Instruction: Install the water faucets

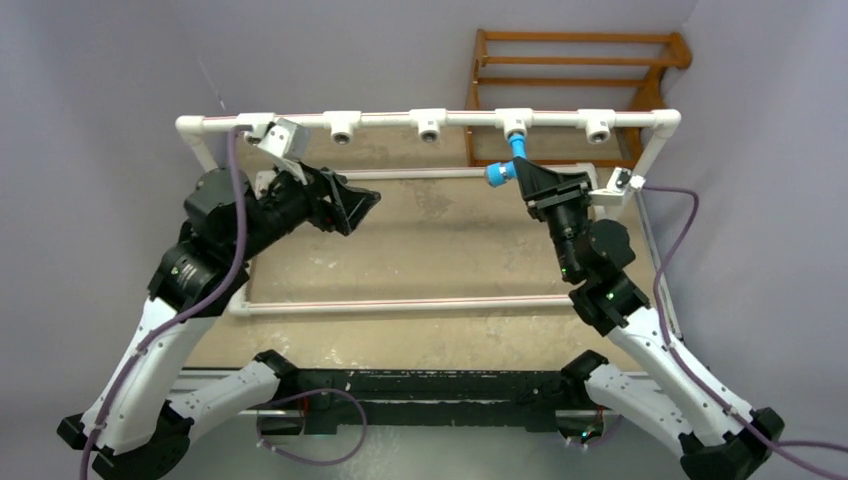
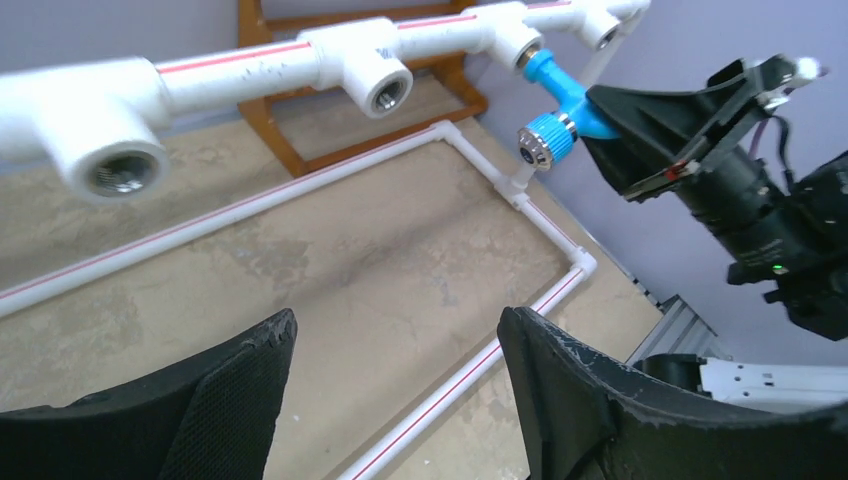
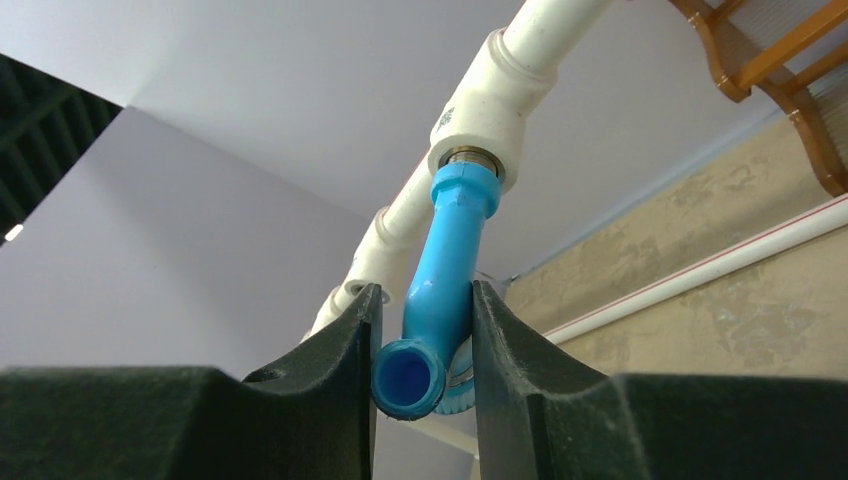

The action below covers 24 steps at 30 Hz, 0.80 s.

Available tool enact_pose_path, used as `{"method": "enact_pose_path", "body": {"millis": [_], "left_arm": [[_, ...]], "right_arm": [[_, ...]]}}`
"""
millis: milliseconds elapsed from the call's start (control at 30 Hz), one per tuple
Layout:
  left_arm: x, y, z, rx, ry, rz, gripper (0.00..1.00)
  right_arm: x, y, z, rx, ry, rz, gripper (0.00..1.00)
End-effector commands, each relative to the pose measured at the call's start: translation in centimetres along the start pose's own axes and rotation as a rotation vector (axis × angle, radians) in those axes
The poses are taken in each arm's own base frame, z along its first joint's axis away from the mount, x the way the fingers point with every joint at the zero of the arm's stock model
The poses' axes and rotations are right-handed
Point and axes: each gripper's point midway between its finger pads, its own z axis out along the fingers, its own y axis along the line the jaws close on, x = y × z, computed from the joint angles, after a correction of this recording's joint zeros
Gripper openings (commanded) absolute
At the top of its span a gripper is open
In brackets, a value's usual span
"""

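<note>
The bright blue faucet (image 1: 503, 163) hangs from a white tee fitting (image 1: 515, 121) on the raised back pipe, its threaded end in the fitting's socket. My right gripper (image 1: 524, 177) is shut on the faucet's bent spout. In the right wrist view the faucet (image 3: 445, 270) sits between my fingers (image 3: 345, 340), and the tee (image 3: 480, 125) is above. My left gripper (image 2: 395, 335) is open and empty, above the table to the left. The left wrist view shows the faucet (image 2: 556, 95) with its ribbed knob (image 2: 545, 138) and my right gripper (image 2: 625, 120) on it.
Other open tee fittings (image 1: 342, 126) (image 1: 428, 124) (image 1: 598, 125) sit along the back pipe. A low white pipe frame (image 1: 400, 305) lies on the tan table. A wooden rack (image 1: 580, 60) stands behind. Walls are close on both sides.
</note>
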Motion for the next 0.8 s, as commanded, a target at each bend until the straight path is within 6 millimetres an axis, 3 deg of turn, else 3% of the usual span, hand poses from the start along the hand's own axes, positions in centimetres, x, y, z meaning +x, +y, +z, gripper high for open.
{"method": "enact_pose_path", "body": {"millis": [0, 267, 400, 567, 600, 667, 767], "left_arm": [[-2.4, -1.9, -1.7, 0.058, -0.028, 0.015, 0.75], [-6.2, -1.6, -0.9, 0.011, -0.107, 0.073, 0.77], [-7.5, -0.6, 1.3, -0.037, -0.134, 0.105, 0.78], [-8.4, 1.9, 5.1, -0.139, -0.174, 0.151, 0.8], [-8.4, 2.5, 5.9, -0.161, -0.178, 0.161, 0.8], [-8.3, 3.7, 7.5, -0.208, -0.179, 0.184, 0.8], [-8.3, 5.3, 9.5, -0.271, -0.182, 0.2, 0.8]], "right_arm": [[-2.7, -3.5, 0.7, 0.067, -0.065, 0.158, 0.0], [-1.0, -5.3, 0.1, 0.036, 0.072, 0.287, 0.0], [0.9, -5.7, -0.4, 0.019, 0.158, 0.367, 0.0], [1.6, -5.7, -1.1, -0.007, 0.191, 0.474, 0.0], [1.6, -5.6, -1.1, -0.013, 0.195, 0.488, 0.02], [1.6, -5.5, -1.2, -0.016, 0.199, 0.509, 0.21], [1.4, -5.2, -1.3, -0.025, 0.195, 0.512, 0.36]]}}
